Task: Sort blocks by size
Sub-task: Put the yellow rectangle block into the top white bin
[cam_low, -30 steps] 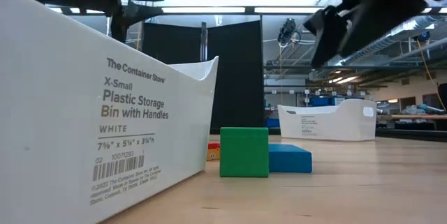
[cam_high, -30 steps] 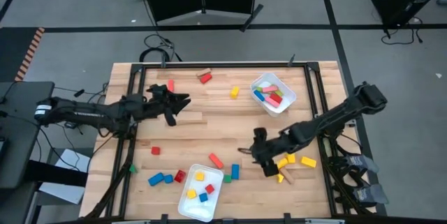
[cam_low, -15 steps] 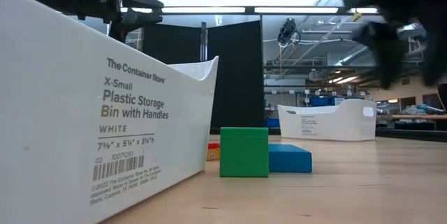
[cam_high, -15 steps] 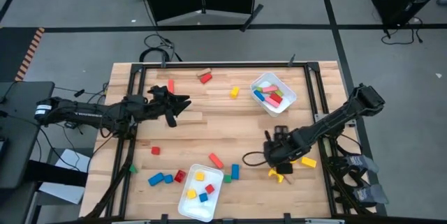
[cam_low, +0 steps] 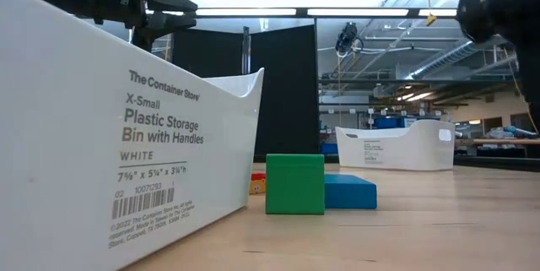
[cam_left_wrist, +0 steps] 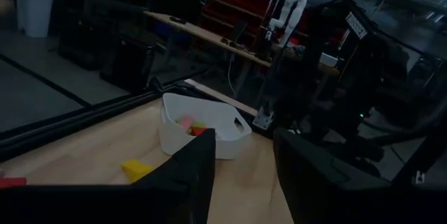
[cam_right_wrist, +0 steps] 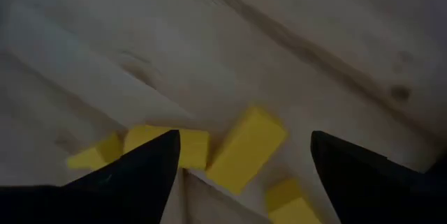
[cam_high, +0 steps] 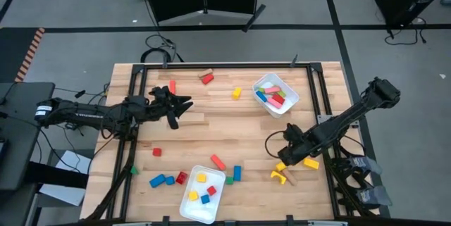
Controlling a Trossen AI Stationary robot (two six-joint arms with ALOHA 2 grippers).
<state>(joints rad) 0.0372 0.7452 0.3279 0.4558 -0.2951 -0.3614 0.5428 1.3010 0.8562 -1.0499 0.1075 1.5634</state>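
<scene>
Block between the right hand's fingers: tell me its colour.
Yellow block, clearest in the right wrist view.

Two white trays sit on the table: one tray (cam_high: 289,101) at upper right of centre, one tray (cam_high: 189,205) at the bottom edge.

Loose blocks on the wood, as far as the high view lets them be counted: four red blocks (cam_high: 206,79), with a fifth red block (cam_high: 181,178) beside the bottom tray; three blue blocks (cam_high: 161,181); about five yellow blocks (cam_high: 311,163); one green block (cam_high: 230,179).

Inside the bottom tray: two yellow, one red, one blue. The upper tray's pieces cannot be counted.

Two dark arms.
</scene>
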